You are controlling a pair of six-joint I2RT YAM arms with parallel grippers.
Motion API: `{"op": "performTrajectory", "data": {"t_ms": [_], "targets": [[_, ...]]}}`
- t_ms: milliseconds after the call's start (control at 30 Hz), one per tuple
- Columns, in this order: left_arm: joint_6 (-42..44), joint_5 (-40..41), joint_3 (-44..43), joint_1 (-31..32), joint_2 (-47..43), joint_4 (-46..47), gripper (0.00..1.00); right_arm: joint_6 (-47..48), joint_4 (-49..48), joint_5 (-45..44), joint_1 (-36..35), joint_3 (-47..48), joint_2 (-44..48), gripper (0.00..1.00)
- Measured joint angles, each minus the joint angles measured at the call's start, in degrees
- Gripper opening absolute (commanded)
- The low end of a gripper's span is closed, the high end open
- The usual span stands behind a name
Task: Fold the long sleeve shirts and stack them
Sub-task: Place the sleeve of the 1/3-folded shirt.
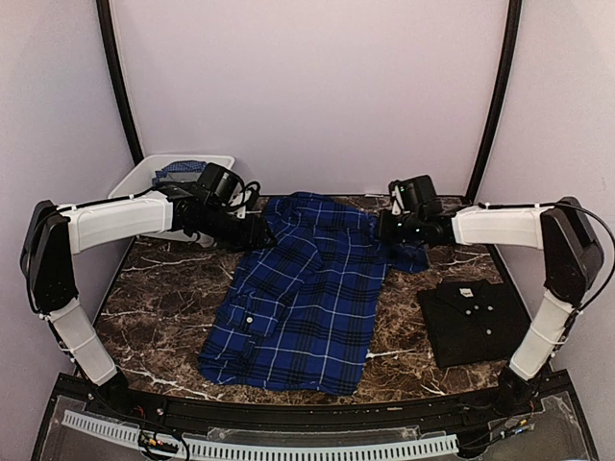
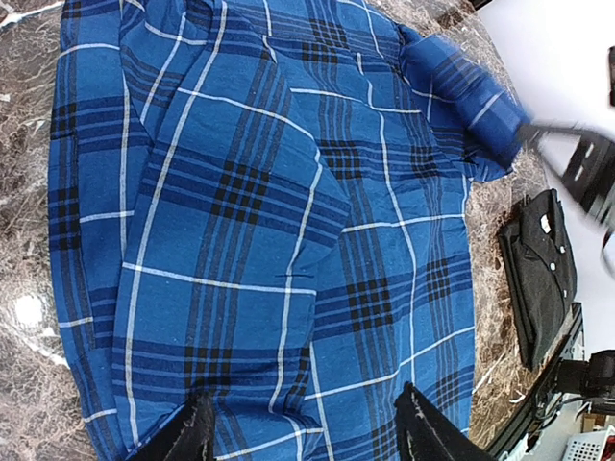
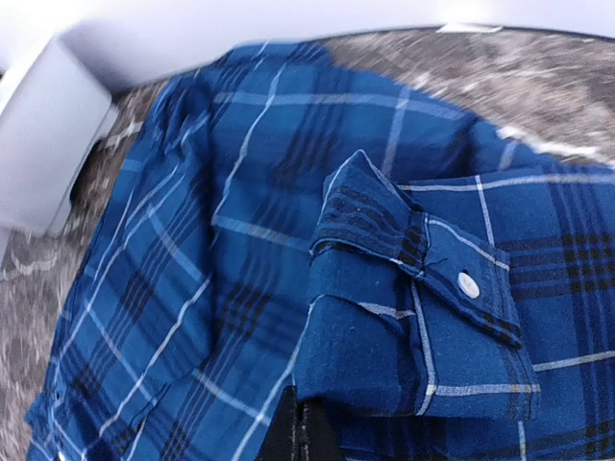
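Note:
The blue plaid long sleeve shirt (image 1: 298, 298) lies spread over the middle of the marble table, wrinkled at its far end. The black long sleeve shirt (image 1: 473, 322) lies folded at the near right. My left gripper (image 1: 261, 230) hovers over the plaid shirt's far left part. In the left wrist view that gripper (image 2: 306, 399) is open, with flat plaid cloth (image 2: 269, 211) below it and nothing between its fingers. My right gripper (image 1: 382, 230) is at the shirt's far right, shut (image 3: 307, 423) on the plaid sleeve, whose buttoned cuff (image 3: 432, 288) drapes over the jaws.
A white plastic tub (image 1: 135, 178) holding some blue cloth stands at the back left, behind the left arm. The black shirt (image 2: 543, 269) lies close to the table's right edge. Purple walls close in the back and sides.

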State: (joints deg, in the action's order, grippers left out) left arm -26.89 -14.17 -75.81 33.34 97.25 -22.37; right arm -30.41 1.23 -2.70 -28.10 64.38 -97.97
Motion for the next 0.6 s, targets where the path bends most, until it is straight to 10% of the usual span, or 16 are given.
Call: {"op": "performTrajectory", "data": {"t_ms": [167, 600], "targets": [[-0.8, -0.9, 0.0, 0.0, 0.0, 0.6, 0.63, 2.5, 5.3, 0.2, -10.7, 2.1, -7.3, 0.52], [-2.4, -3.0, 0.0, 0.0, 1.2, 2.7, 0.63, 2.3, 10.9, 2.1, -7.0, 3.0, -4.9, 0.56]]}}
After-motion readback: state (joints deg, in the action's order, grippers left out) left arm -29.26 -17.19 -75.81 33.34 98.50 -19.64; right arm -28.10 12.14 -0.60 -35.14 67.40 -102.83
